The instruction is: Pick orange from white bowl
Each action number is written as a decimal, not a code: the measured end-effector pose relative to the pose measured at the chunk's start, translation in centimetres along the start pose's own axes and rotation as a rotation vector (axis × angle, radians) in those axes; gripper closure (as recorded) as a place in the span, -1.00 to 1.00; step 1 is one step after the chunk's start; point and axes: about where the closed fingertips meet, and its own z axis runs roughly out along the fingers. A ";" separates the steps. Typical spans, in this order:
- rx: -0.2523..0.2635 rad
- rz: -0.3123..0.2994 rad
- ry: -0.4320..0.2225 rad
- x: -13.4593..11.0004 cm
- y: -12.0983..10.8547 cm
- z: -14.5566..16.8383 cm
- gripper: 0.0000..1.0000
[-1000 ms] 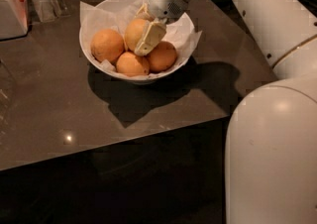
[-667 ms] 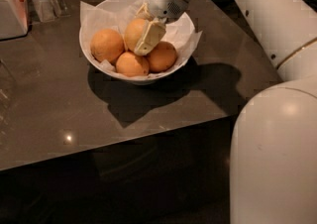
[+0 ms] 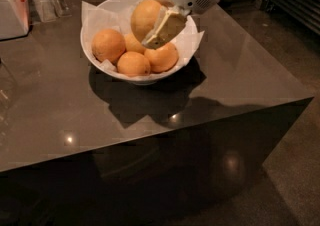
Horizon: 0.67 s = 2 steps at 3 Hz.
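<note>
We see orange (image 3: 142,17) gripped in pincer (image 3: 155,30), over rear of white bowl (image 3: 150,78), above deeper-orange fruits (image 3: 107,45). Pincer arm enters from upper right. We judge next move: straight up, away from counter (image 3: 240,70).

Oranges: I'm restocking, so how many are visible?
5: the orange in the gripper above the white bowl; four others in it: left, back, front, right. More may hide beneath.
</note>
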 end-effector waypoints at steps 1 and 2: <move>0.043 -0.016 -0.018 -1.2 1.3 -0.9 1.00; 0.043 -0.016 -0.018 -1.2 1.3 -0.9 1.00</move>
